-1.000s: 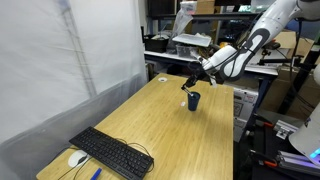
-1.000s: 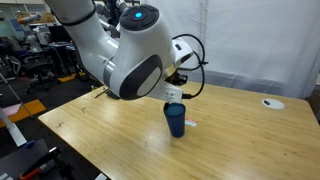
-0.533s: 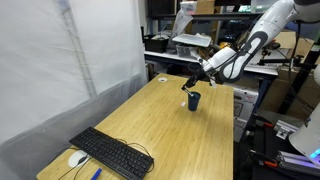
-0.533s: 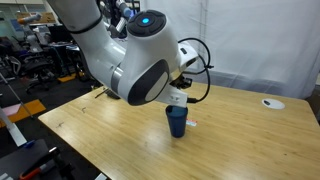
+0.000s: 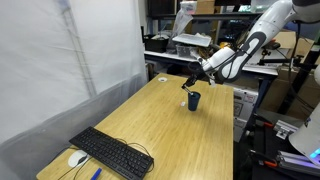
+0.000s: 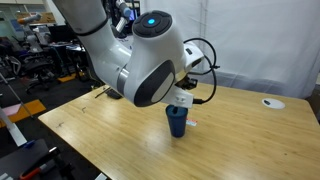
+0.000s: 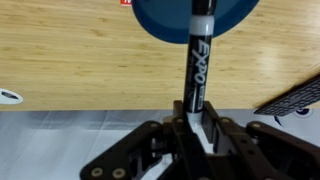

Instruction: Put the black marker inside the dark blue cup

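Observation:
In the wrist view my gripper (image 7: 194, 120) is shut on the black marker (image 7: 197, 65), which has a white EXPO label and points straight out at the dark blue cup (image 7: 160, 18) at the top edge. The marker's far end overlaps the cup's opening. In both exterior views the cup (image 5: 193, 100) (image 6: 177, 122) stands on the wooden table (image 5: 170, 130) with my gripper (image 5: 192, 80) just above it. The marker is too small to make out there. In an exterior view the arm hides the gripper.
A black keyboard (image 5: 112, 152) and a white cable-hole cover lie at the table's near end, with a blue pen-like object (image 5: 96, 173) beside them. A small white round object (image 6: 271, 102) lies on the table. Desks and equipment stand behind the far edge.
The arm has shifted a little towards the cup in an exterior view. The marker stays in the gripper above the cup.

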You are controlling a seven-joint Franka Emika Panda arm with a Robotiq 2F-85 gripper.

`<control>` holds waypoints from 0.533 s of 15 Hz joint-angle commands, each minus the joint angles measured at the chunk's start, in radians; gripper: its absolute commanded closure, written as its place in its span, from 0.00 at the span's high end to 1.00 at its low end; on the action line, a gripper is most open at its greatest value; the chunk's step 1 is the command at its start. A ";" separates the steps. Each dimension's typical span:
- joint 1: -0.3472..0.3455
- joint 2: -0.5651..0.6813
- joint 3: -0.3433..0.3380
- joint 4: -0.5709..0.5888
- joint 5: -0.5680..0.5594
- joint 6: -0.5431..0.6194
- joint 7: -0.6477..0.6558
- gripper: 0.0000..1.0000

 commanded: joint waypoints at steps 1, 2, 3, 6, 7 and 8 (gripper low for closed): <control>0.000 0.026 -0.017 0.021 -0.050 0.008 0.032 0.05; -0.003 0.033 -0.019 0.022 -0.056 0.008 0.033 0.05; -0.005 0.038 -0.021 0.023 -0.063 0.008 0.034 0.05; -0.010 0.047 -0.022 0.021 -0.082 0.007 0.044 0.47; -0.013 0.051 -0.020 0.022 -0.087 0.006 0.047 0.52; -0.013 0.052 -0.019 0.022 -0.092 0.006 0.052 0.58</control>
